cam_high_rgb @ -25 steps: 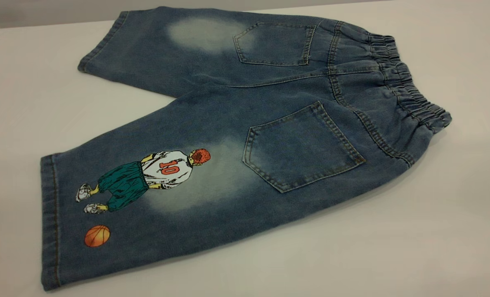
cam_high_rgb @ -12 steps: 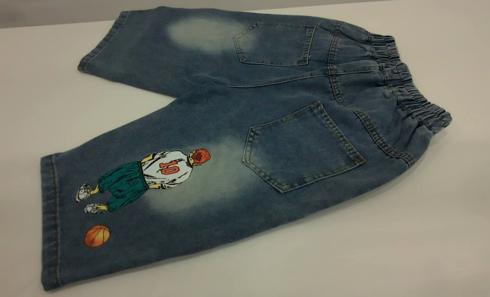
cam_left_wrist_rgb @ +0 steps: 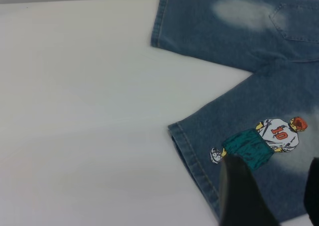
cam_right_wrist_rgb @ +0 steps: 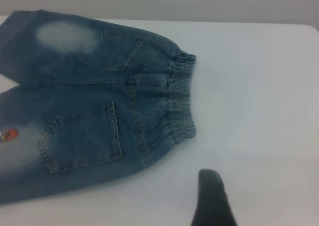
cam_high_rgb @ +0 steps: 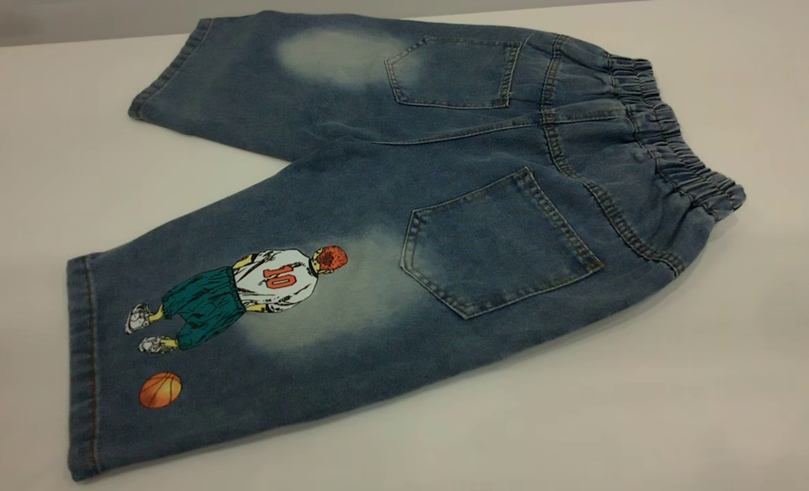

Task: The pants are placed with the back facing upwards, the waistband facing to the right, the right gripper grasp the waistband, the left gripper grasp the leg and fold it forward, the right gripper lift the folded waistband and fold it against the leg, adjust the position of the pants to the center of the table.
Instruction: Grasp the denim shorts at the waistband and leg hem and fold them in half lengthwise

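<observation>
Blue denim pants (cam_high_rgb: 404,204) lie flat on the white table (cam_high_rgb: 683,409), back pockets up. The elastic waistband (cam_high_rgb: 677,136) points right, and both legs reach left. The near leg (cam_high_rgb: 193,382) carries a print of a basketball player and a ball. Neither gripper shows in the exterior view. My left gripper (cam_left_wrist_rgb: 273,161) hovers open over the near leg's hem (cam_left_wrist_rgb: 192,161), by the print, holding nothing. Only one finger (cam_right_wrist_rgb: 212,198) of my right gripper (cam_right_wrist_rgb: 269,186) shows, over bare table a short way from the waistband (cam_right_wrist_rgb: 182,99), with nothing beside it.
White tabletop surrounds the pants, with bare surface to the left of the hems (cam_left_wrist_rgb: 75,111) and to the right of the waistband (cam_right_wrist_rgb: 259,86). A grey wall (cam_high_rgb: 70,20) runs along the table's far edge.
</observation>
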